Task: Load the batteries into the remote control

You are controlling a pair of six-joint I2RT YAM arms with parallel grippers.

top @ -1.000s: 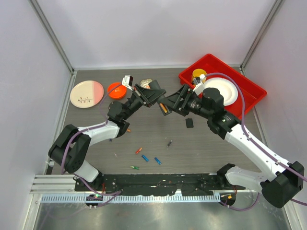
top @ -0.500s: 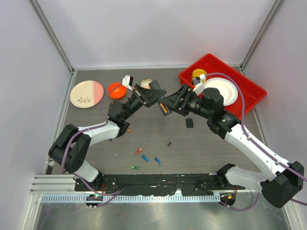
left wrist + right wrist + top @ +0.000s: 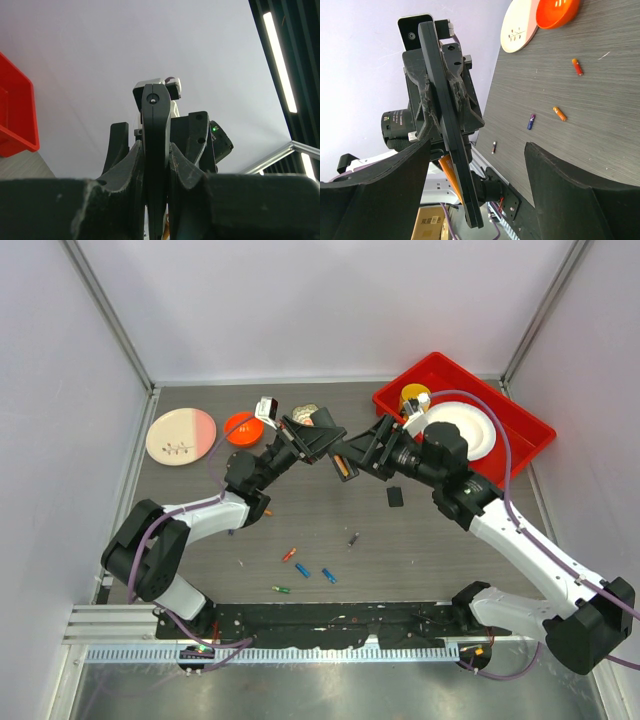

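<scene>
The left gripper [image 3: 156,159] clamps the remote control [image 3: 156,117] edge-on between its jaws; the right gripper [image 3: 475,175] gapes wide around it, touching nothing.

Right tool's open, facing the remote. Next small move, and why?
Probably back the right tool off toward the loose orange, blue and green batteries on the grey table: it is open and empty, while the left tool clamps the slim black plastic remote control aloft.

The dark wood-grain tabletop [image 3: 420,560] carries a pink-and-cream plate [image 3: 181,435] at ten o'clock with an orange bowl [image 3: 238,428] just beside it. A red tray [image 3: 520,420] sits at two o'clock, a small black piece [image 3: 395,497] near centre, and loose batteries [image 3: 302,570] toward seven o'clock.
</scene>
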